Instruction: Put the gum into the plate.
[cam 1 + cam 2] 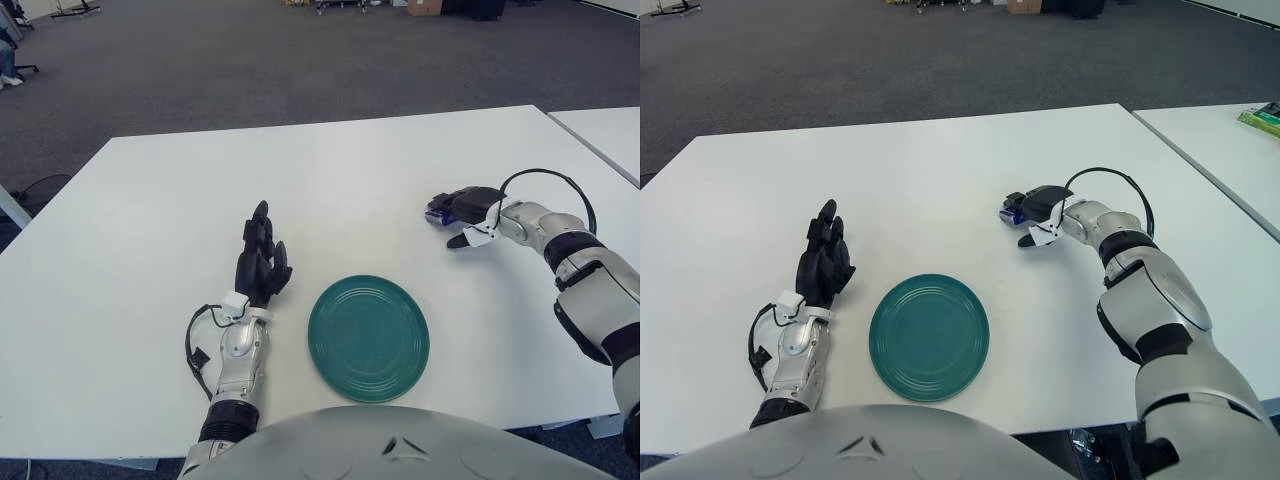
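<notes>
A small blue gum pack [435, 212] sits under the fingertips of my right hand [462, 207] at the right side of the white table [330, 170]. The black fingers curl over the pack and the thumb points down just below it. Hand and pack rest on the tabletop. The round teal plate [368, 338] lies near the front edge, left of and nearer than the gum, with nothing on it. My left hand [260, 260] shows just left of the plate, fingers stretched forward and holding nothing.
A second white table [1230, 150] stands to the right across a narrow gap, with a green object [1262, 118] on its far part. A black cable loops over my right wrist [545, 190]. Dark carpet lies beyond the table's far edge.
</notes>
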